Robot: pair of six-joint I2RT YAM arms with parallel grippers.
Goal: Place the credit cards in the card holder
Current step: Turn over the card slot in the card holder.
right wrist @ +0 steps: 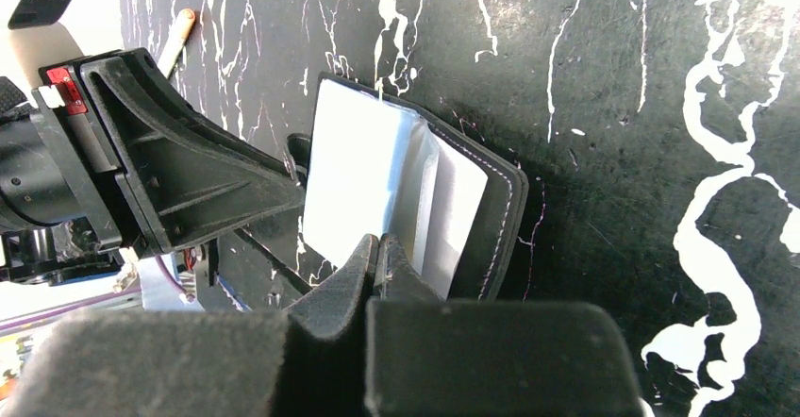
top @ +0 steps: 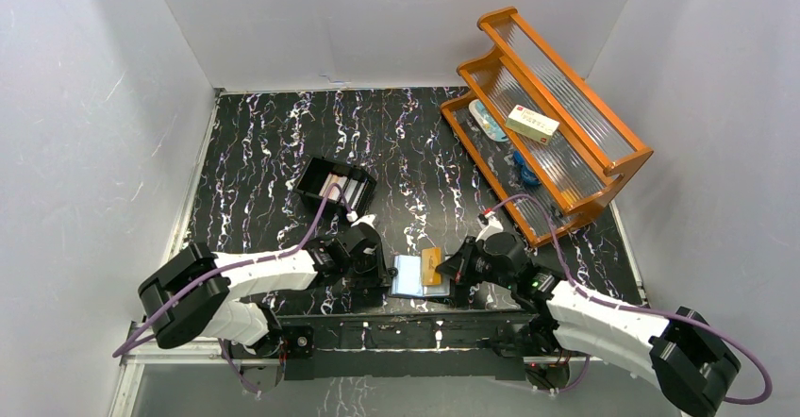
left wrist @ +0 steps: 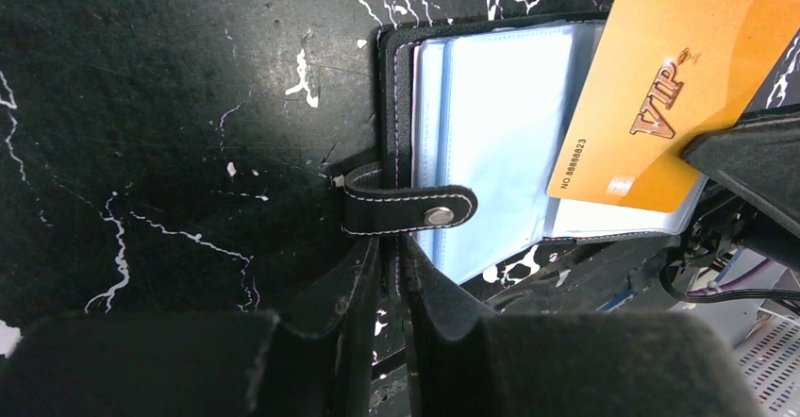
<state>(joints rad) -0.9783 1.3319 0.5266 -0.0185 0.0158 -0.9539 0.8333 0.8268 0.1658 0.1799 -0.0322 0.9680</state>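
1. While the card holder (left wrist: 491, 106) lies open on the table (left wrist: 141, 106) between the two sets of fingers, the step in hand is feeding one card into it.
2. The left gripper (left wrist: 393, 280) is closed to a narrow slit on the holder's black cover edge, just below the snap strap (left wrist: 410, 209). The edge runs straight in between its fingers, so it looks to be pinning the holder in place.
3. The right gripper (right wrist: 380, 252) is clenched on the orange card (left wrist: 651, 96), pinching the side farthest from the left fingers. In its own camera the card shows edge-on, a thin line rising from its fingertips over the pale pages.
4. The card sits tilted over the clear blue sleeves (left wrist: 500, 87), its lower corner overlapping them just past the strap from the left fingers. I cannot tell whether that corner has entered a pocket; most of the card is plainly outside.
5. My judgement of the next move is that the right fingers must square the card to a sleeve mouth. They would then slide it toward the left fingers, which keep the cover down so the thin pages do not lift or buckle.
6. A black box (top: 311, 176) well beyond the left fingers may hold more cards, but it is too small to tell.
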